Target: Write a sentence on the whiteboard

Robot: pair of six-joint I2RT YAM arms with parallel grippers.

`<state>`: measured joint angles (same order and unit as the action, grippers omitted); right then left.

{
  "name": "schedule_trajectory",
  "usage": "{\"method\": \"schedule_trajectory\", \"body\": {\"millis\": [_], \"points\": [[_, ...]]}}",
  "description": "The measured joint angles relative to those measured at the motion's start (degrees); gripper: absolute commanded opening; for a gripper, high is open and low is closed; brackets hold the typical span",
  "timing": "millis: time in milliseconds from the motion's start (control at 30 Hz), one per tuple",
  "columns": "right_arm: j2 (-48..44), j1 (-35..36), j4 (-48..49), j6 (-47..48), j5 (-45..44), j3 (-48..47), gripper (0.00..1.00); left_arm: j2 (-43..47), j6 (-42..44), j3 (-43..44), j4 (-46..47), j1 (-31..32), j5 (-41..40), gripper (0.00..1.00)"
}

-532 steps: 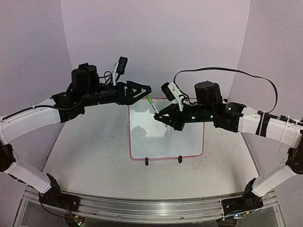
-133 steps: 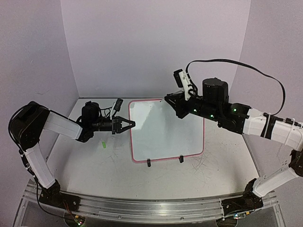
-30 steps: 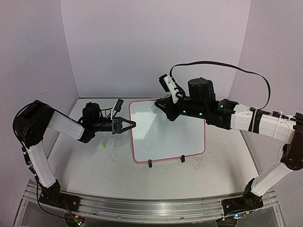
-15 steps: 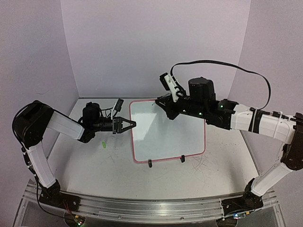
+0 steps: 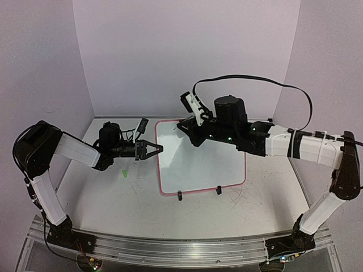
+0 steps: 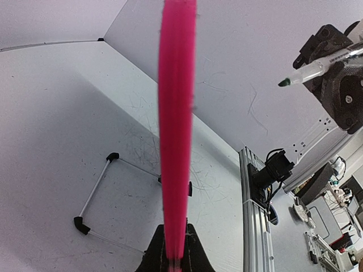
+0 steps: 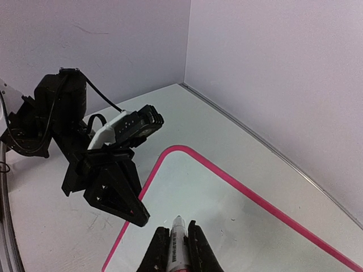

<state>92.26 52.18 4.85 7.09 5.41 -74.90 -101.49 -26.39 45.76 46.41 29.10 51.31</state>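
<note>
The whiteboard (image 5: 204,164) stands tilted on its silver wire stand (image 5: 197,192) at the table's middle, its white face bare; the sentence is out of view. My left gripper (image 5: 156,149) is shut on the board's pink left rim (image 6: 176,113), seen edge-on in the left wrist view. My right gripper (image 5: 181,126) is shut on a white marker (image 7: 179,249) with a green tip (image 6: 283,83). It hovers at the board's upper left corner (image 7: 181,152). Whether the tip touches the board, I cannot tell.
A small green marker cap (image 5: 123,173) lies on the table left of the board, below the left arm. Lilac walls close in the back and both sides. The stand's rear wire legs (image 6: 93,195) rest on the scratched table behind the board.
The right arm has carried the marker leftward along the board's top toward its upper left corner. The left gripper has kept its hold on the rim without moving.
</note>
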Motion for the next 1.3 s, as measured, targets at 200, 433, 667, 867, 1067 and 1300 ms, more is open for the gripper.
{"method": "schedule_trajectory", "body": {"millis": [200, 433, 667, 867, 1067, 1300], "points": [[2.2, 0.7, 2.0, 0.4, 0.1, -1.4, 0.00, 0.0, 0.0, 0.0, 0.0, 0.0, 0.0, 0.00], [2.6, 0.9, 3.4, 1.0, -1.5, -1.4, 0.00, 0.0, 0.0, 0.0, -0.1, 0.0, 0.0, 0.00], [5.3, 1.0, 4.7, 1.2, -2.3, -4.1, 0.00, 0.0, 0.4, 0.0, -0.4, 0.0, 0.0, 0.00], [8.8, 1.3, 4.3, 1.3, -0.7, -6.7, 0.00, 0.0, 0.6, 0.0, -0.4, 0.0, 0.0, 0.00], [9.7, 1.5, 3.1, 1.9, 0.3, -7.1, 0.00, 0.0, 0.7, 0.0, -0.4, 0.0, 0.0, 0.00], [9.7, 1.7, 2.2, 2.0, -1.1, -7.1, 0.00, 0.0, 0.8, 0.4, -1.0, 0.0, 0.0, 0.00]]}}
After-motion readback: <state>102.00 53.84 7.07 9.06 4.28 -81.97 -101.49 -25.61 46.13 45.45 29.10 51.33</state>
